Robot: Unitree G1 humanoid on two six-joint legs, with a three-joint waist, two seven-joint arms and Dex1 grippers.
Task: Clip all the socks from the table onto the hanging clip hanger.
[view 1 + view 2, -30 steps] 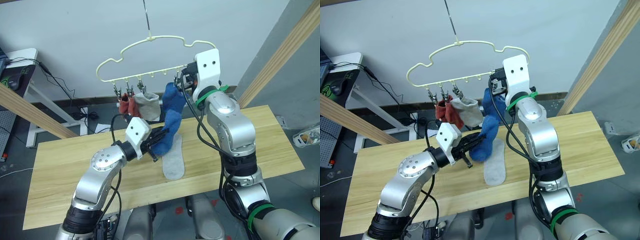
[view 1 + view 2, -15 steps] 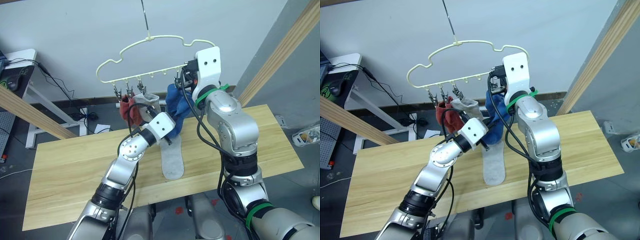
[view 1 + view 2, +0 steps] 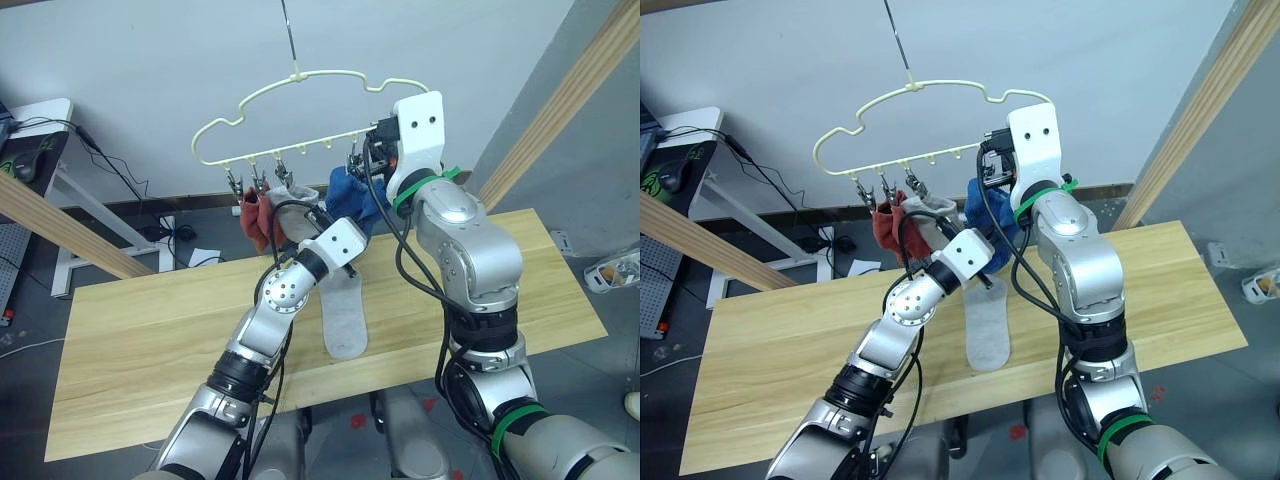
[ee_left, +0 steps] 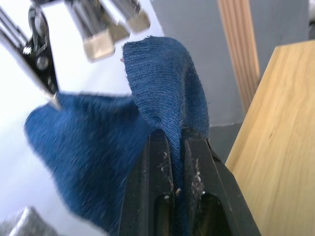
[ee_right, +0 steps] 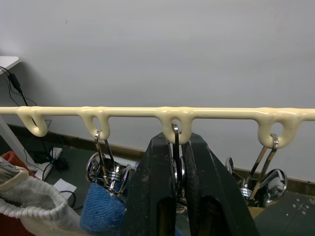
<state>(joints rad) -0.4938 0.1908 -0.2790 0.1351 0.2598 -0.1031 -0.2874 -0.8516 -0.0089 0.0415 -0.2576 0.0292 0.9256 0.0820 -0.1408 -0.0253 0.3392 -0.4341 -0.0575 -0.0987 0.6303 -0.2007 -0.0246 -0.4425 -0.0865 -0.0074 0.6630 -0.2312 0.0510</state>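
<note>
The pale yellow clip hanger (image 3: 300, 75) hangs above the table (image 3: 150, 330). From its left clips hang a rust red sock (image 3: 250, 218) and a light grey sock (image 3: 297, 205). My left gripper (image 4: 172, 147) is shut on a fold of a blue sock (image 3: 350, 192), held bunched just under the silver clips (image 4: 98, 42). One clip tip touches the sock's edge. Whether a clip grips it, I cannot tell. My right gripper (image 5: 174, 147) is shut on a clip at the hanger's lower bar. Another light grey sock (image 3: 343, 315) lies flat on the table.
Round wooden poles slant past at the right (image 3: 570, 100) and the left (image 3: 60, 225). A white desk (image 3: 45, 115) with cables stands behind the table's left end. The right arm (image 3: 465, 250) rises over the table's right half.
My left arm has moved level toward the hanger, bringing the blue sock's lower part to just below the clips. The right gripper stays at the hanger bar.
</note>
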